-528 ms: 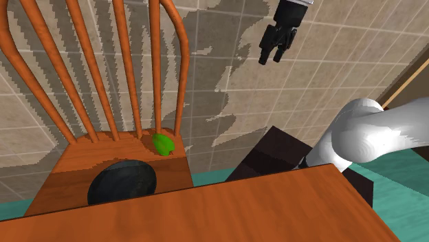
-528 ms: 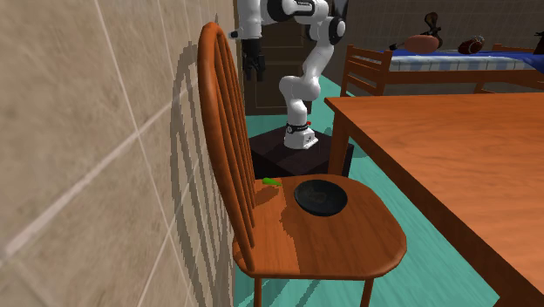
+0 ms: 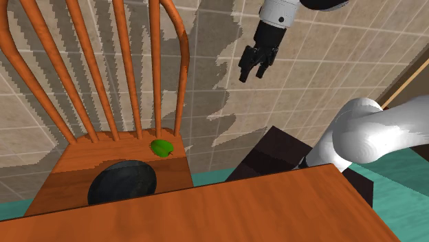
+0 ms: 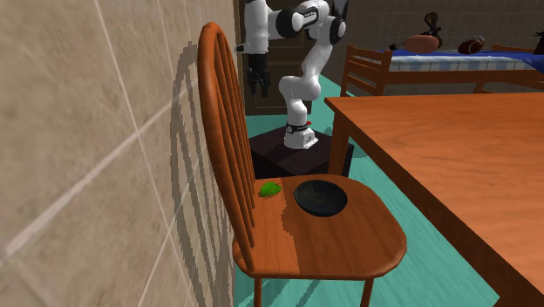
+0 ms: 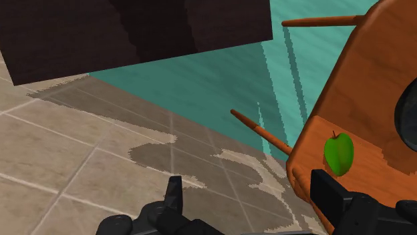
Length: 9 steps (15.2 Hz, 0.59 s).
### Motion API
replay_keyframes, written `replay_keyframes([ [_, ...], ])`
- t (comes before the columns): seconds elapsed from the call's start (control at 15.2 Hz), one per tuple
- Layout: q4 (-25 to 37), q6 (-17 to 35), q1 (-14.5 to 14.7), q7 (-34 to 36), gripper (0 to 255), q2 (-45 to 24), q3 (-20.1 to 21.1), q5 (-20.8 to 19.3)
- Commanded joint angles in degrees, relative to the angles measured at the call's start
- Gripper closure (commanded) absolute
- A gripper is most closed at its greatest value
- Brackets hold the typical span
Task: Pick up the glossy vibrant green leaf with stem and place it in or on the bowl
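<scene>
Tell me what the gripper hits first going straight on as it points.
Probably the beige tiled surface beside the chair seat; the green leaf lies off to one side. Depth unclear.

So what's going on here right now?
The white arm is after the green leaf but holds nothing yet. Its jaws stand apart and empty, high in the air and off to one side of the wooden chair. The leaf lies on the chair seat close to the back spindles, just beside the dark bowl, which has nothing in it. Neither the pick nor the placing has been done.
</scene>
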<state>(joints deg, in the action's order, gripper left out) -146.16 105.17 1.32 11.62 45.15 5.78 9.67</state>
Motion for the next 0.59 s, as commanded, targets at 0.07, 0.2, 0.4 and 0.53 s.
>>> replay_keyframes([
  [0.07,-2.07,6.59,1.06,3.07,0,-2.88,3.51,1.92],
  [0.2,-3.04,10.86,1.7,5.13,0,-5.19,5.92,3.03],
  [0.4,-3.77,17.39,2.42,8.36,0,-9.52,9.63,4.28],
  [0.53,-3.76,21.76,2.64,10.65,0,-12.92,12.16,4.7],
])
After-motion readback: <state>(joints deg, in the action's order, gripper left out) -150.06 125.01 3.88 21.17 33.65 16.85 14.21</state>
